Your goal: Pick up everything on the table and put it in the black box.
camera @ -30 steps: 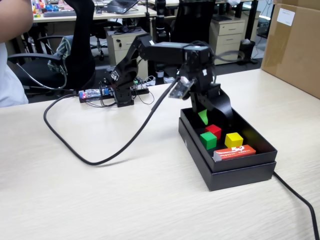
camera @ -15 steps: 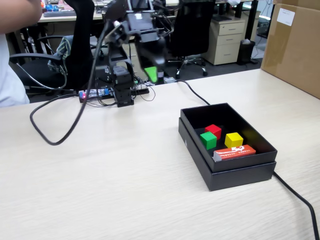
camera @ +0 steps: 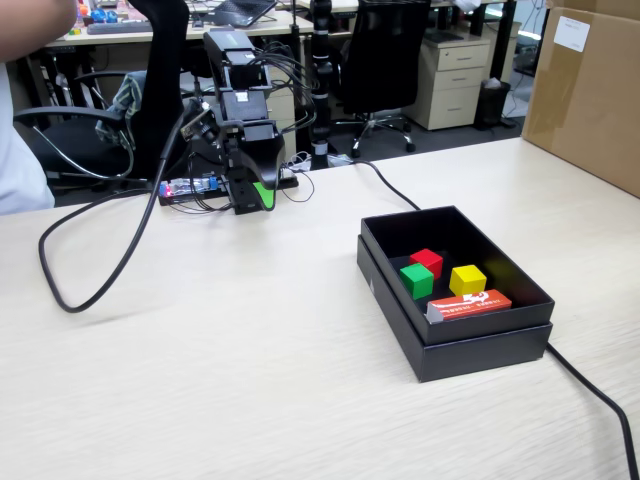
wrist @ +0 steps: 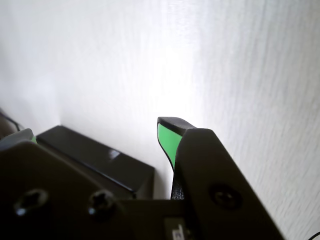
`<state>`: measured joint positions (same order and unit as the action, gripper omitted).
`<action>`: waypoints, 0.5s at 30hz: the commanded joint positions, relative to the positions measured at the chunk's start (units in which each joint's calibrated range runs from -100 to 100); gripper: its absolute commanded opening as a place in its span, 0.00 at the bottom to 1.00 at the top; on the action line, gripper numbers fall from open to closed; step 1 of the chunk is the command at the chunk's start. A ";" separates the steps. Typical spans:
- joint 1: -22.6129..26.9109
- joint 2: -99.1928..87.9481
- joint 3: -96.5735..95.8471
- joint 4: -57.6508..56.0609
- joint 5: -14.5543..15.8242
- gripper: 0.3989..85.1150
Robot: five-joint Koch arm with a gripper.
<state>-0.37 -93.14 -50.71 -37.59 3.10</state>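
Note:
The black box [camera: 480, 350] stands open on the light wooden table at the right of the fixed view. Inside it lie a red cube [camera: 427, 261], a green cube [camera: 417, 280], a yellow cube [camera: 467, 280] and an orange-red packet [camera: 470, 303]. My gripper [camera: 258, 197] is folded down by the arm's base at the back of the table, far left of the box. In the wrist view the gripper [wrist: 97, 131] has its green-padded fingertips [wrist: 167, 140] apart, with nothing between them and the side of the black box beyond.
A thick black cable [camera: 100, 270] loops over the table's left part. Another cable [camera: 600, 400] runs off behind the box to the right. A cardboard box [camera: 590, 90] stands at the back right. A small circuit board [camera: 190, 188] lies by the base. A person's arm [camera: 20, 120] is at the left edge.

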 commanded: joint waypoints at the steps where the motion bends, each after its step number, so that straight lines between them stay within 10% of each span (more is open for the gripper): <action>1: -0.73 -4.45 -5.05 7.83 -0.10 0.56; 15: -2.30 -6.75 -29.98 29.34 -4.05 0.58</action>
<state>-2.56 -98.83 -80.01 -15.52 0.32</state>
